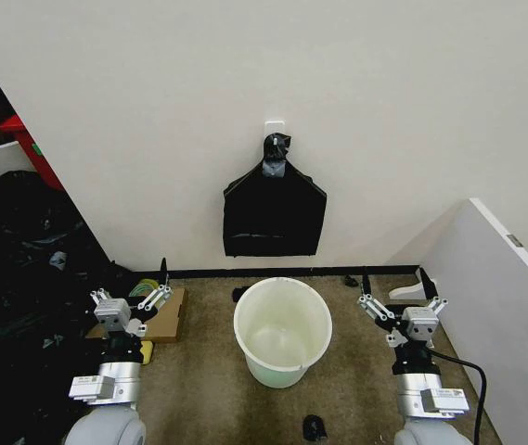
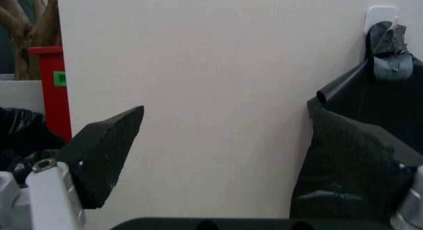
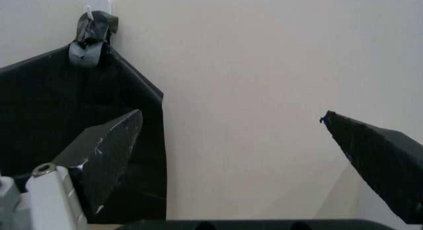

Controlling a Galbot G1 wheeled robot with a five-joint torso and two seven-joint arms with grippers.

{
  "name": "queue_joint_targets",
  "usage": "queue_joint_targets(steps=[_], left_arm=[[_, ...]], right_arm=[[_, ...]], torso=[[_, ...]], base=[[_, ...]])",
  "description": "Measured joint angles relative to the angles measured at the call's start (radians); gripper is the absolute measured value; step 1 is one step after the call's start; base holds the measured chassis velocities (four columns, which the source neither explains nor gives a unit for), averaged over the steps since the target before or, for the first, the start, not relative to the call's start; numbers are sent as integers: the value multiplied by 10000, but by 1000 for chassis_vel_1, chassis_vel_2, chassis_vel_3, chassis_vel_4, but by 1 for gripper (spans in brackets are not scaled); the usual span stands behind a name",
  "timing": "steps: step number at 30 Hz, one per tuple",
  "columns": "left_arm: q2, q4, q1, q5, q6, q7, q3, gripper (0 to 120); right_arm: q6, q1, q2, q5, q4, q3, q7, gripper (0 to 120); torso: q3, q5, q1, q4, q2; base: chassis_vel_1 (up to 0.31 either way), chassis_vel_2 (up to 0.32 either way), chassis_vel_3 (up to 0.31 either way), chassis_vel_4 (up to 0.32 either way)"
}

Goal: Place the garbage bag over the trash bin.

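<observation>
Nearest: left hand and right hand, both raised low at either side of the robot, fingers spread wide, holding nothing. Between them on the carpet: trash bin, upright, unlined. Beyond, on the wall above the bin: garbage bag, black, folded flat, hung from a white hook.

Risk, judged: thin film could tear at the hook or slip from a shallow pinch.

Unclear: the bag's mouth, and how it is fixed to the hook.
</observation>
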Motion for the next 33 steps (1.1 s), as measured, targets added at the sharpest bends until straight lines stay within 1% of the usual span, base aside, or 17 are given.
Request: queue_joint_targets(steps=[13,23,27,29,33], left_arm=[[-15,141,-2,166,-85,-64,-43,100],[18,118,-100,172,-91,-47,-21,100],[23,117,-127,162,-142,-46,-18,100],[26,83,-129,135,-184,-47,-20,100],[34,46,-121,125,-204,-66,-35,100]], right_arm=[[-168,387,-191,305,-271,-50,-25,100],[-52,557,-209,334,-536,-131,-254,100],[7,651,-248,506,-638,-174,-382,100],[-89,817,-318,815,-715,-288,-396,100],[-217,1008,-396,1135,-847,-398,-397,100]], torso=[[0,0,0,0,0],[0,1,0,-1,0],[0,-1,0,-1,0],[0,0,0,2,0],[0,-3,0,-6,0]], base=[[0,0,0,0],[0,0,0,0],[0,0,0,0],[0,0,0,0],[0,0,0,0]])
